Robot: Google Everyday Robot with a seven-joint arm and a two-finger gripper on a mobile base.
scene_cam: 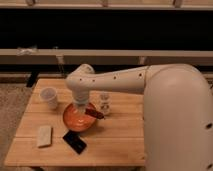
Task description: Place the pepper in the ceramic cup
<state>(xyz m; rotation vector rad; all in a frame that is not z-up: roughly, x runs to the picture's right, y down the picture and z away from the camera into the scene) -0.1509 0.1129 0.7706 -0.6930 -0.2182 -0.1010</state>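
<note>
Nearest on the table [120, 145] lie a black card [75, 141] and a pale block [44, 136]; just behind them the gripper [81, 109] hangs over the orange bowl [70, 122], clamped on the pepper [94, 113], which sticks out sideways across the bowl's right rim, near the white shaker [105, 103]. Farther back and to the left stands the cup [49, 96], apart from the bowl. The carry should clear both rims, and the pepper is best tipped end-down over that narrow mouth before release — crosswise, it may bridge the rim or fall outside
</note>
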